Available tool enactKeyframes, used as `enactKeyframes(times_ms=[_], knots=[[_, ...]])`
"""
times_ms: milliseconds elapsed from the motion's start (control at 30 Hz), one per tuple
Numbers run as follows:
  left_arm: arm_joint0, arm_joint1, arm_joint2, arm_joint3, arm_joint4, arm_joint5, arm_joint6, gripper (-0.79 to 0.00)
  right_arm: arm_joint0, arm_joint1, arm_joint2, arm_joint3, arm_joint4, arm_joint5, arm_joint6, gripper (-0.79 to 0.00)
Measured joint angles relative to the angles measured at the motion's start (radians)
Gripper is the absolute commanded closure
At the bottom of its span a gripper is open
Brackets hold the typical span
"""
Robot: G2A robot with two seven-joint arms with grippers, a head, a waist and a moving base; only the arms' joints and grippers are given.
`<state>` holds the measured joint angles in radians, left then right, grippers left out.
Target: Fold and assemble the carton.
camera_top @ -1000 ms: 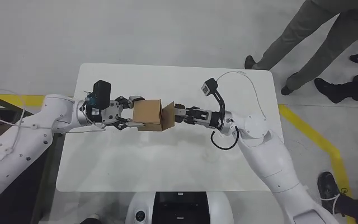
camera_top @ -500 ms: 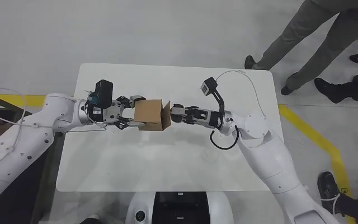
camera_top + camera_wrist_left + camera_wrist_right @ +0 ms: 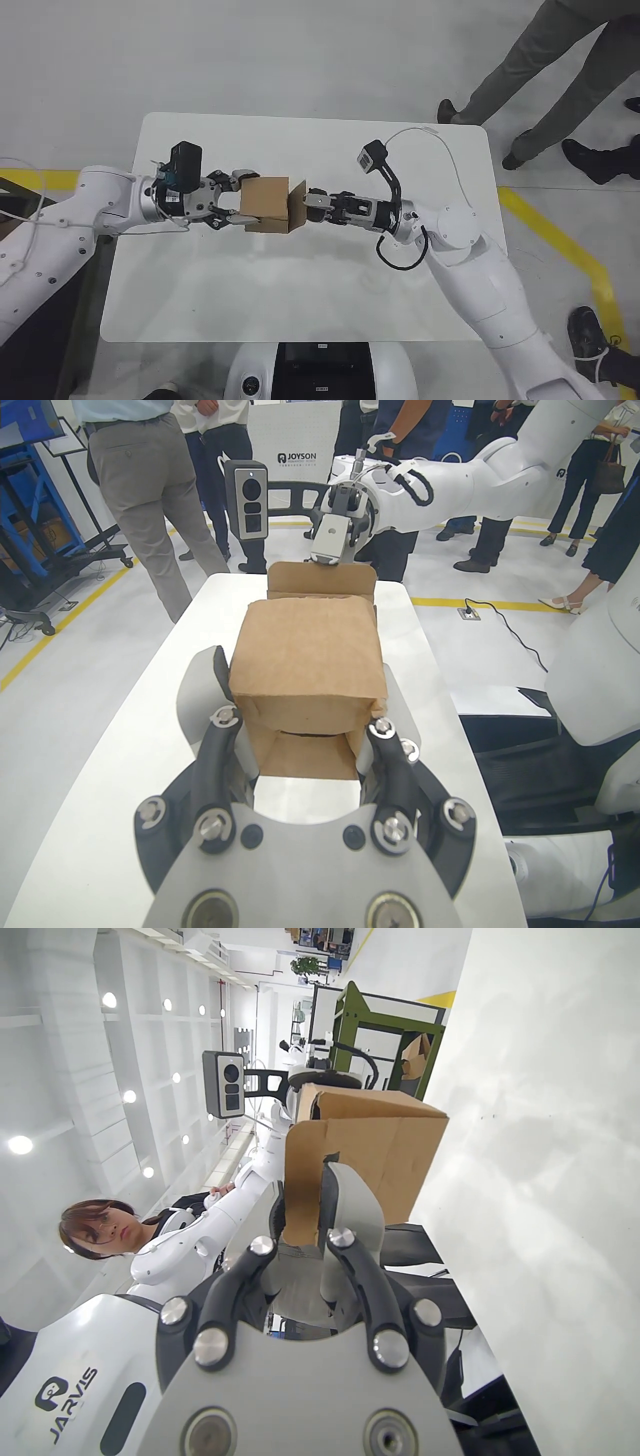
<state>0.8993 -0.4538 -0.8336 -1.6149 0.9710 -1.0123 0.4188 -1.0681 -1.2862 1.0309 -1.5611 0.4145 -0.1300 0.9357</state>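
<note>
A brown carton is held well above the middle of the white table, between my two arms. My left gripper is shut on the carton's left end; in the left wrist view its fingers clamp both side walls of the carton, with a lower flap hanging open under them. My right gripper is part open around the upright end flap at the carton's right end, with the carton body beyond. That flap stands up at the box's right end, with the right gripper around its top edge.
The table's back edge lies about one carton length behind the carton. People's legs stand on the floor past the table's far right corner. A cable loops over the right arm.
The right gripper has moved a little leftward, pushing the end flap closer to the carton body. The left gripper and carton have barely shifted.
</note>
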Motion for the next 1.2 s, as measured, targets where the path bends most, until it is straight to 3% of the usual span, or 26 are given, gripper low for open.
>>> enactKeyframes(times_ms=[167, 333, 500, 667, 833, 1000, 1200], knots=[[0.004, 0.0, -0.004, 0.003, 0.001, 0.0, 0.003, -0.271, -0.003, -0.003, -0.003, 0.003, 0.05, -0.002, -0.004, -0.169], [0.007, 0.001, -0.009, 0.002, 0.004, 0.0, 0.009, -0.268, -0.006, -0.004, -0.006, 0.023, 0.056, 0.011, -0.025, -0.037], [0.012, 0.002, -0.017, -0.002, 0.011, 0.0, 0.02, -0.268, -0.01, -0.006, -0.01, 0.034, 0.066, 0.023, -0.056, -0.009], [0.019, 0.004, -0.022, -0.003, 0.016, 0.0, 0.028, -0.265, -0.012, -0.006, -0.014, 0.031, 0.068, 0.029, -0.053, -0.043], [0.027, 0.005, -0.028, -0.002, 0.02, 0.0, 0.031, -0.265, -0.013, -0.005, -0.014, 0.023, 0.062, 0.035, -0.05, -0.148], [0.034, 0.005, -0.034, -0.001, 0.023, 0.0, 0.033, -0.265, -0.014, -0.003, -0.017, 0.013, 0.048, 0.044, -0.039, -0.099], [0.043, 0.005, -0.043, -0.005, 0.029, 0.0, 0.034, -0.265, -0.016, -0.001, -0.018, 0.01, 0.036, 0.05, -0.036, -0.111]])
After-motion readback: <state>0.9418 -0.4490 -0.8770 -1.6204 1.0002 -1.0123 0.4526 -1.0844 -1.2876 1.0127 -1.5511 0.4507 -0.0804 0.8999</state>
